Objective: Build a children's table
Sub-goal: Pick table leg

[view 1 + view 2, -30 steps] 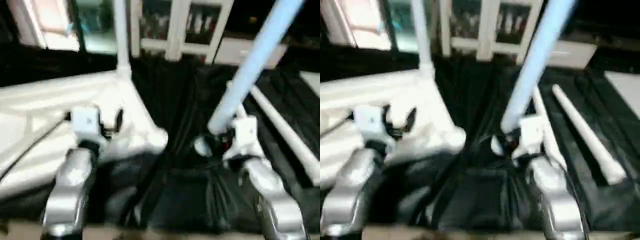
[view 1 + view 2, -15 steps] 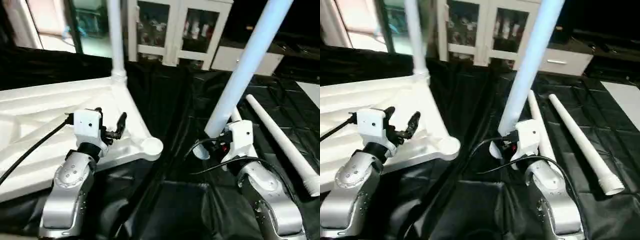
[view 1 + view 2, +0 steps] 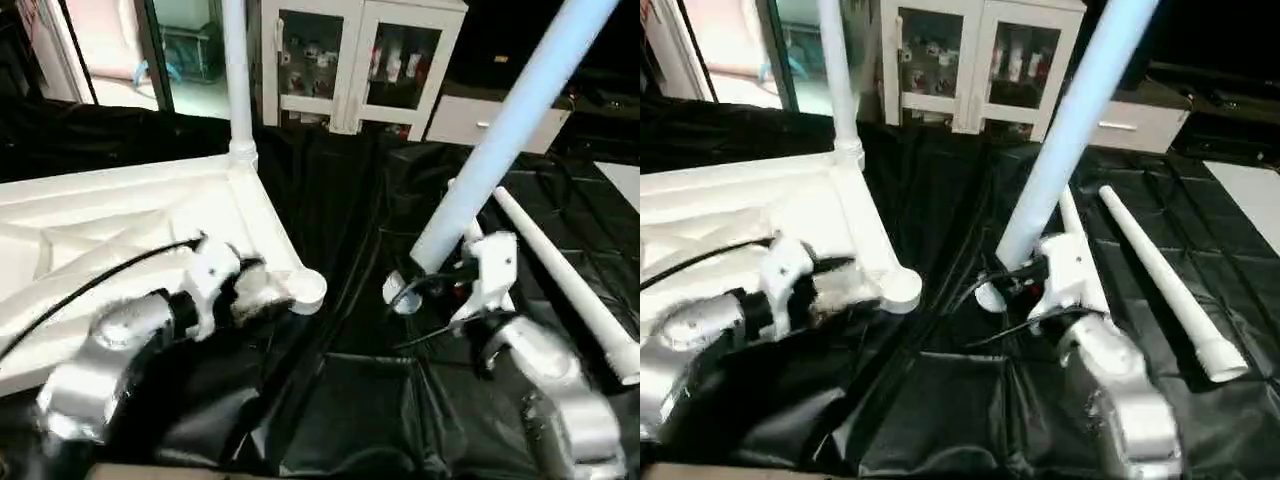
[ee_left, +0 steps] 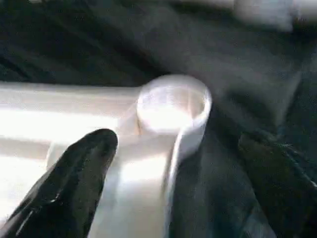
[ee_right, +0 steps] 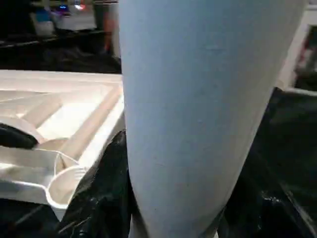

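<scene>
My forearms (image 3: 100,355) are rounded silver, my wrist blocks (image 3: 492,262) white, black cables (image 3: 90,290) trailing, my fingers (image 4: 74,178) glossy black

No legible text or labels anywhere.

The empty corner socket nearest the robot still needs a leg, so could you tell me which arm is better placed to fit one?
Right, probably. The right gripper already holds a leg upright close to the empty corner socket, while the left gripper, open, straddles that socket and could steady the top.
</scene>
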